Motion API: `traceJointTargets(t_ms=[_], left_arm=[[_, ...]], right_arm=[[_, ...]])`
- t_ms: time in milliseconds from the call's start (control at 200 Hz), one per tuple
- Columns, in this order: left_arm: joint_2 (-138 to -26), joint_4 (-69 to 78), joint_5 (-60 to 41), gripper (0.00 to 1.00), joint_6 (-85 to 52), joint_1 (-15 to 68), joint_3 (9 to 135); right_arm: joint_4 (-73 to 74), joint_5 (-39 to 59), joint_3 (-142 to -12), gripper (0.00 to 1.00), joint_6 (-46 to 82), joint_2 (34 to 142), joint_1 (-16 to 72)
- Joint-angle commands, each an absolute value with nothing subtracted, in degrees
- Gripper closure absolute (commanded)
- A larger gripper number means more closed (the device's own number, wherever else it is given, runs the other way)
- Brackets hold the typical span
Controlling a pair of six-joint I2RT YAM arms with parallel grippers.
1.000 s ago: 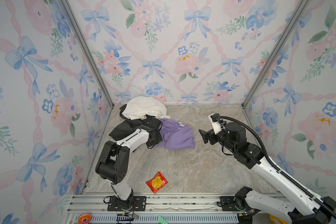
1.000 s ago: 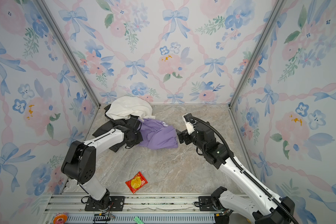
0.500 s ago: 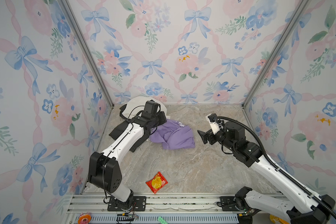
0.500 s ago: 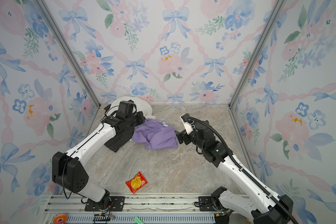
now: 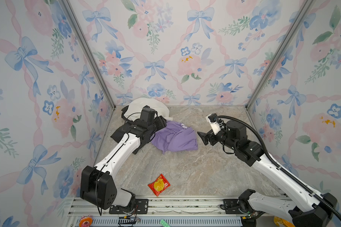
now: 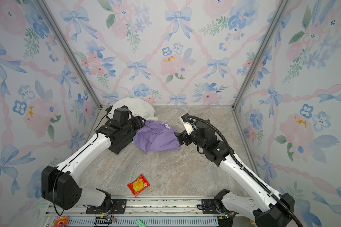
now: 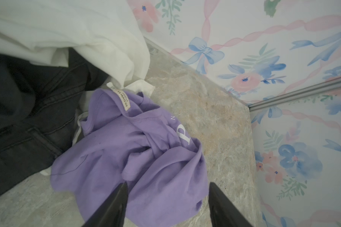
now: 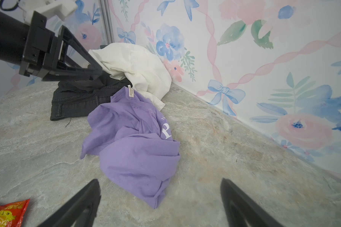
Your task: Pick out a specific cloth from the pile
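Item: crumpled lavender-purple T-shirt; soft, light, limp; I'd pinch a raised fold; left claw apart; right claw apart, empty.

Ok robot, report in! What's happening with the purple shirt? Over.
Left gripper, right gripper: jaws open, empty. Purple T-shirt crumpled on table, collar end against the pile. Red snack packet far off, nothing blocking.
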State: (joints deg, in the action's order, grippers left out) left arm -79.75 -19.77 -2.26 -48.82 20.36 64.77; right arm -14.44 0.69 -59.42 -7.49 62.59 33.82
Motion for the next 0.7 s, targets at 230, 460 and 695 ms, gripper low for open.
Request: traceJointTargets(t_ms=[230,460,695], left_arm=[[-80.9,-20.8,-8.3,0.22,-60.8,19.4,52.5],[-84.6,-20.7,-11.5,0.22,-63.0,19.8,49.7],[-87.9,-19.9,-13.3,0.33,-63.4,20.6,49.6]], right_arm=[[-15.2,2.0,-60.4,0.03,-6.2,62.9,33.5],[-15.9,1.8,-59.9,0.03,-6.1,62.3,33.5],[-15.9,1.3,-58.5,0.03,-6.1,61.3,33.5]])
